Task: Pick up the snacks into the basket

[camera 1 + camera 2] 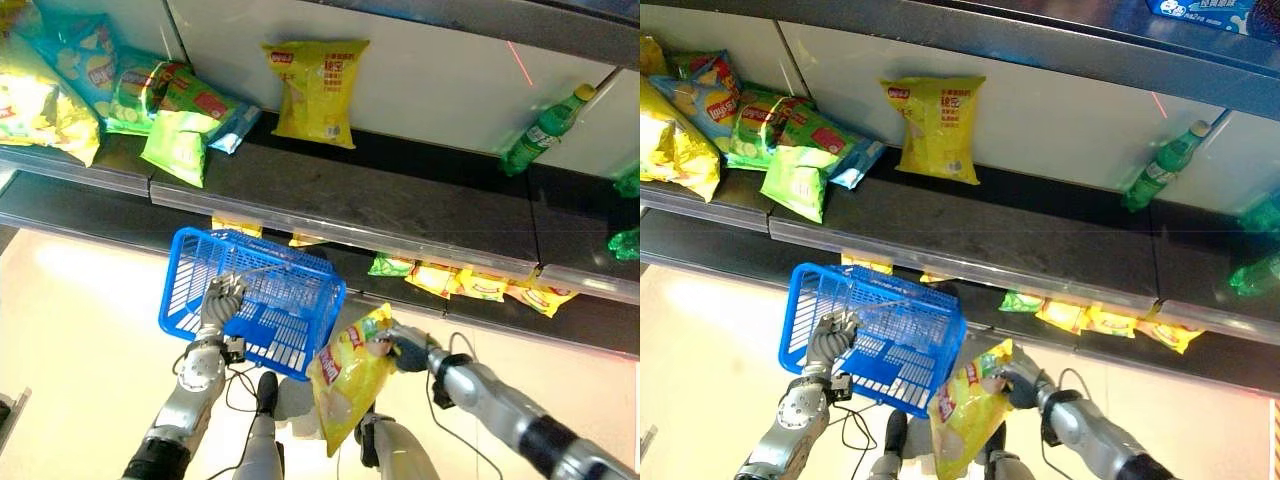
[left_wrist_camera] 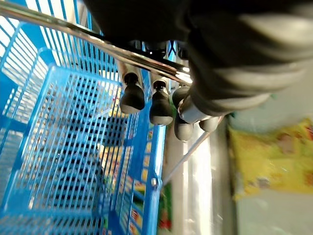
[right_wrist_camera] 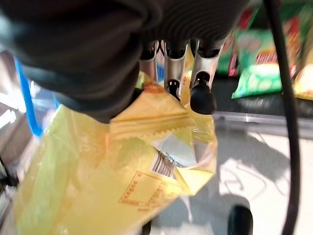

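Snacks line the dark shelf [image 1: 400,200] across the upper half of the head views: a yellow chip bag [image 1: 315,90] leans upright against the white back panel at top centre, a heap of green and yellow bags [image 1: 120,100] is piled at the upper left and cut off by the frame edge, and a green bottle [image 1: 540,130] tilts at the upper right. More small yellow packets [image 1: 480,283] peek out from a lower shelf, mostly hidden under the front lip of the one above.

One yellow snack bag [image 1: 350,385] hangs at lower centre, pinched by its top corner in the right hand [image 1: 405,350]. The right wrist view shows the fingers [image 3: 201,95] curled down onto the crumpled top of the bag, which sags below them; the thumb is hidden behind the dark ribbed cover. The bag hangs just beside the lower right corner of the blue basket [image 1: 200,265], outside it; whether the two touch is hard to tell.

The basket is tilted, its open top facing up. The left hand [image 1: 222,300] grasps its metal handle [image 2: 73,34]: in the left wrist view the fingers [image 2: 132,95] hook over the bar, clenched around it, though their upper parts are covered by the wrist's dark cover. Through the blue mesh the basket's inside is hard to make out.
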